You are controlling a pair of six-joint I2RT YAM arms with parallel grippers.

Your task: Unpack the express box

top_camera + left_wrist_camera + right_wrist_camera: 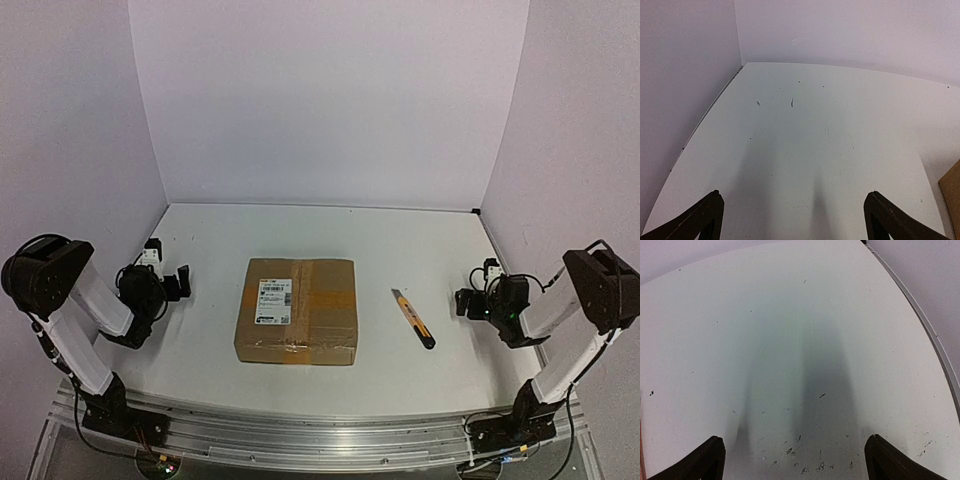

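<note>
Finding: the express box (pixel 296 310) lies flat at the middle of the counter (pixel 200 240), between the two arms and touching neither. Its flaps are closed under tape (pixel 322 298), and the shipping label (pixel 274 300) faces up on its left half. The left fingers (pixel 707 220) are spread wide apart over bare counter to the left of the box and hold nothing. The right fingers (pixel 707 460) are likewise wide apart and empty at the far right. A utility knife (pixel 413 318) lies just right of the box, between it and the right arm. In my judgement no step has begun, and your first move is to take up the knife with the right arm. Grasp it by the yellow body, square across its length. Steady the box with the left arm before you cut the tape, and keep the cut shallow. Contents: the box is sealed, so nothing inside can be seen.
</note>
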